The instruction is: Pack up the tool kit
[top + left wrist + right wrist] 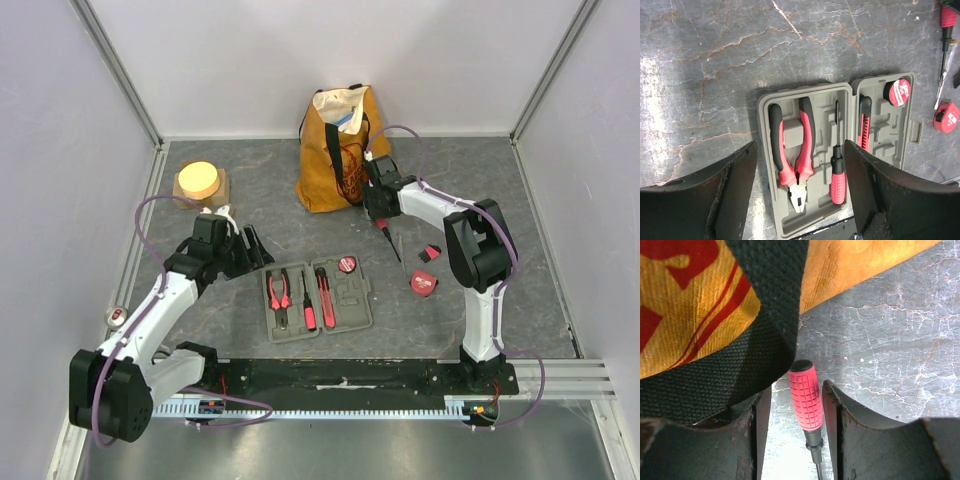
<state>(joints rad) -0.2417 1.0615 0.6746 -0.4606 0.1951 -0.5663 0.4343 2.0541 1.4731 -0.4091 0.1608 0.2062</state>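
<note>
Right wrist: screwdriver tip off-frame.

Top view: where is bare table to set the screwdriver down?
Bare: table between tote bag and right wall; strip between yellow-topped block and bag. Crowded: right of the case, around screwdriver and tape measure.

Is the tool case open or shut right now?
Open. The case lies spread flat, pliers and a screwdriver showing in its slots.
</note>
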